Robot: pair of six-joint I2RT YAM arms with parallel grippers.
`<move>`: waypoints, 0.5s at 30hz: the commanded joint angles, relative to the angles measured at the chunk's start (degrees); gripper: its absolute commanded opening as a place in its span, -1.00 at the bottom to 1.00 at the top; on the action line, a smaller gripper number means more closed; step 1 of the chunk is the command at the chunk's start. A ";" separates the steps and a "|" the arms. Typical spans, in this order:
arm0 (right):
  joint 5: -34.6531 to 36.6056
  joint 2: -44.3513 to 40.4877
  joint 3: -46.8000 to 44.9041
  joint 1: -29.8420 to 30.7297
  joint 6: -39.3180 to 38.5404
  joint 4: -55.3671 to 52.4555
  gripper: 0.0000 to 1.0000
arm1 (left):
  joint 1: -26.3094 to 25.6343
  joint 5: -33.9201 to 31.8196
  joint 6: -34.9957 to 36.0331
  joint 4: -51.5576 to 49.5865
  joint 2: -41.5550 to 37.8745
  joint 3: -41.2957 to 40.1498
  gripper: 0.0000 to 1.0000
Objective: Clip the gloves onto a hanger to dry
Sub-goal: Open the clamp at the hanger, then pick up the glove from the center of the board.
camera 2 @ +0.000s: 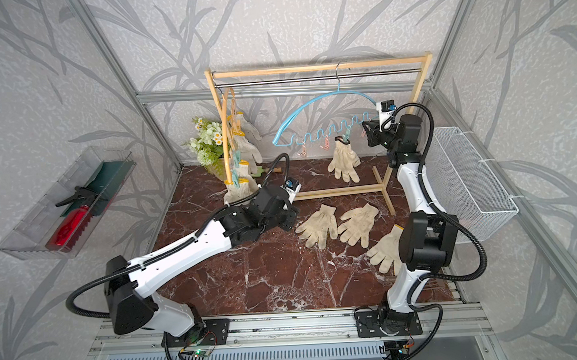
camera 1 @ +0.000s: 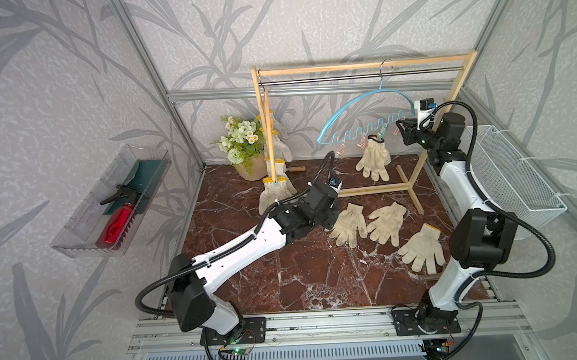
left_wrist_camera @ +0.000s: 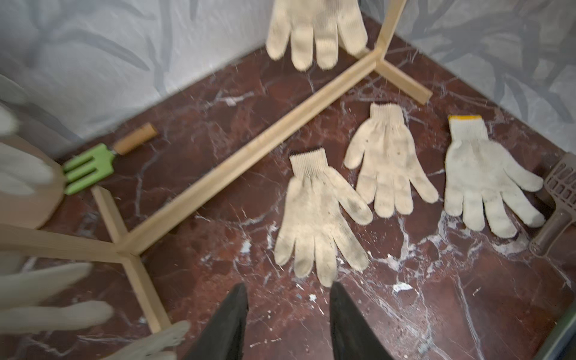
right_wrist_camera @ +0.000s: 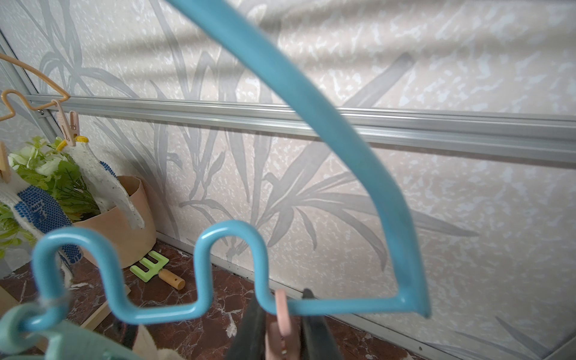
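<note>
Counting outward from my base, I find three gloves lying flat on the marble table (camera 1: 285, 281), none of them clipped yet. The yellow-cuffed glove (camera 1: 422, 248) lies nearest. The two plain-cuffed gloves lie just beyond it, side by side.

My left gripper (left_wrist_camera: 288, 290) hangs just short of the left plain-cuffed one's fingertips, jaws apart and holding nothing.

Farther back, the blue hanger (right_wrist_camera: 330, 127) hangs on the wooden rack (camera 1: 359, 66) and carries one hung glove (camera 1: 374, 158). The spare clips (camera 1: 341, 148) beside that glove are bare. My right gripper (right_wrist_camera: 281, 299) is closed on a pink clip (right_wrist_camera: 282, 324) near the hanger's end, one finger on each side of it.

Farthest off, the orange hanger (camera 1: 269, 131) holds several pegged gloves (camera 1: 277, 188).

I judge the job past halfway. The three gloves on the table remain, and the pinched clip looks meant for the next one.
</note>
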 commanded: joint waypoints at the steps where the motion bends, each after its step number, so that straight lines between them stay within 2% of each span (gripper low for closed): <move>1: -0.12 -1.29 -0.82 0.30 0.76 2.34 -0.62 | -0.31 2.91 -5.27 3.06 5.47 0.84 -0.15; 4: -0.17 -1.50 -1.28 0.36 0.89 2.65 -0.62 | -0.32 3.66 -5.88 0.34 14.02 5.90 -0.23; 7: -0.08 -1.73 -1.78 0.45 0.91 2.79 -0.62 | -0.27 3.12 -7.39 -6.84 22.65 14.76 -0.30; 15: -0.08 -2.24 -2.34 0.64 1.17 3.22 -0.61 | -0.05 1.63 -6.61 -15.40 38.85 32.49 -0.30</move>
